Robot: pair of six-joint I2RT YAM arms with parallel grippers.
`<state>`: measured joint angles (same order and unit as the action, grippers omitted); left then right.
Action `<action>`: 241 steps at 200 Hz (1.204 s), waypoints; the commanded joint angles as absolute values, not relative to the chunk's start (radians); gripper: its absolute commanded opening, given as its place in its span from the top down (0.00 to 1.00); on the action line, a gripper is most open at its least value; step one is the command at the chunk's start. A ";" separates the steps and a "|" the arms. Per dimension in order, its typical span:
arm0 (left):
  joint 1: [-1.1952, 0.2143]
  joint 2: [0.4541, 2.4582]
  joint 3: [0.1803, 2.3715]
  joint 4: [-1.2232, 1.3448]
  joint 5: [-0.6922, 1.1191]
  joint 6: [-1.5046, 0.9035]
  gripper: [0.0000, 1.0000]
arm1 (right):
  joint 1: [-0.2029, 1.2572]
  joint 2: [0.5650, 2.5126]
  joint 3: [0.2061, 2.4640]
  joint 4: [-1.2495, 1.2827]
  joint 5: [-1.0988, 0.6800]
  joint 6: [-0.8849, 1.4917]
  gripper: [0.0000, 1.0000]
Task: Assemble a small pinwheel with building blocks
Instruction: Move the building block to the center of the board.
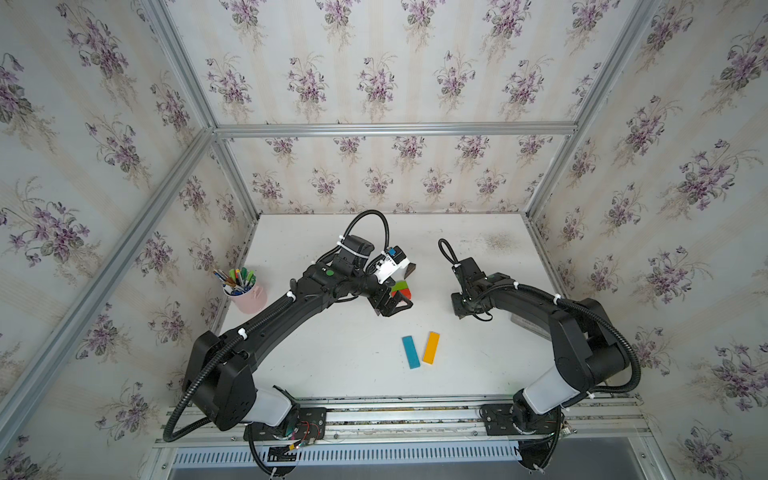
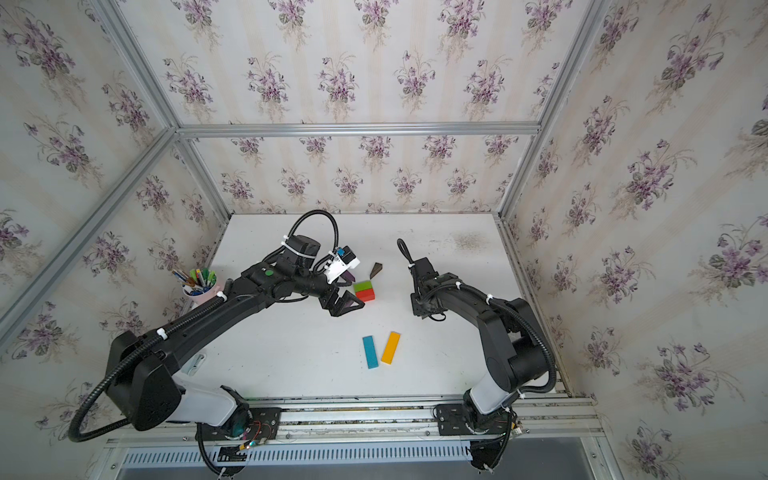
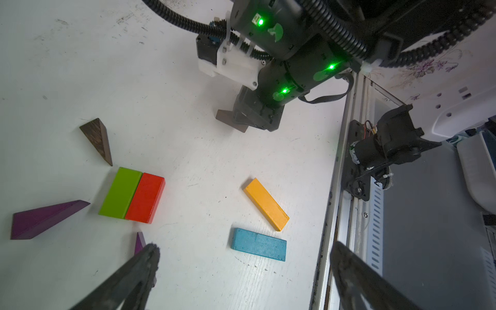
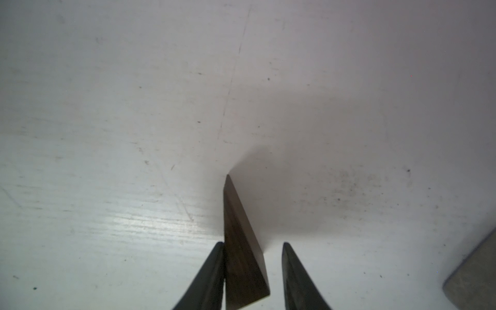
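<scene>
A green block [image 3: 120, 192] and a red block [image 3: 146, 198] lie side by side as a square. A brown wedge [image 3: 98, 139] and a purple wedge [image 3: 44, 218] lie close to it. A second purple wedge [image 3: 139, 243] peeks out beside one finger of my left gripper [image 3: 245, 246], which is wide open and holds nothing. The blue bar [image 1: 411, 352] and orange bar [image 1: 431, 347] lie nearer the front. My right gripper [image 4: 252, 245] straddles another brown wedge [image 4: 239, 249] on the table. One finger touches the wedge and a gap shows at the other.
A pink cup of pens [image 1: 247, 297] stands at the left table edge. A grey flat piece [image 4: 472, 276] lies near my right gripper. The aluminium rail [image 1: 395, 409] runs along the table's front, and papered walls close in the other sides.
</scene>
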<state>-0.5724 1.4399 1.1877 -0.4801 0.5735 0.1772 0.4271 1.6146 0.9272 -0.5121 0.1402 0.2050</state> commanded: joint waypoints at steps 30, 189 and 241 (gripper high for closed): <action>-0.551 1.425 1.181 -0.471 0.522 0.193 0.00 | 0.428 1.652 0.957 -0.536 0.120 0.147 0.80; -0.466 1.319 1.115 -0.513 0.515 0.137 0.01 | 0.429 1.741 1.070 -0.479 -0.039 -0.237 0.92; -0.451 1.297 1.096 -0.519 0.503 0.135 0.00 | 0.476 1.794 1.160 -0.471 -0.052 -0.289 0.93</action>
<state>-0.4561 1.2999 1.0992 -0.5106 0.5049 0.1360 0.4553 1.7729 1.1278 -0.4717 -0.0338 -0.2356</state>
